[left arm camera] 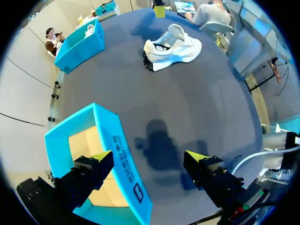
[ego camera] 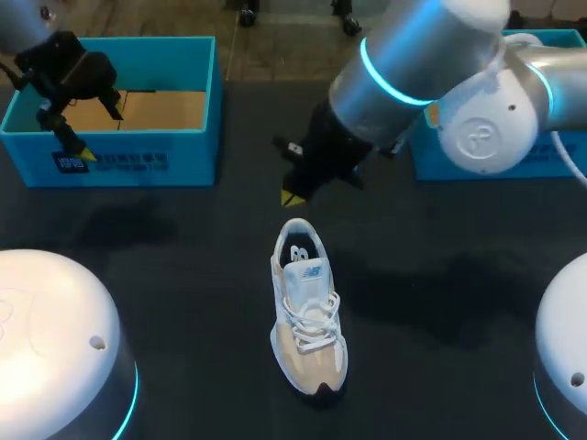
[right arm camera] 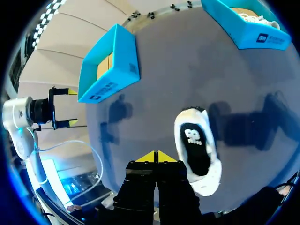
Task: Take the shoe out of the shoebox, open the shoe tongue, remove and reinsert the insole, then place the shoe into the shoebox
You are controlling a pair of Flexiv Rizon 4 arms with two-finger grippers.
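- Head view: white-and-beige shoe [ego camera: 308,307] with white laces stands upright mid-desk [ego camera: 183,229], dark toe toward the near edge.
- Right end effector [ego camera: 293,195], fingers together, hangs just behind its heel.
- Left end effector [left arm camera: 149,157], fingers apart, straddles the blue shoebox [ego camera: 188,160] wall at the far-left corner.

— The shoe [right arm camera: 197,150] just beside the right gripper [right arm camera: 155,156]?
— Matt cloth and mesh, with woven laces.
— And the shoebox [left arm camera: 119,145] under the left gripper [left arm camera: 149,158]?
— Smooth blue card, plain brown inside. The table [ego camera: 183,266] is dark and matt.
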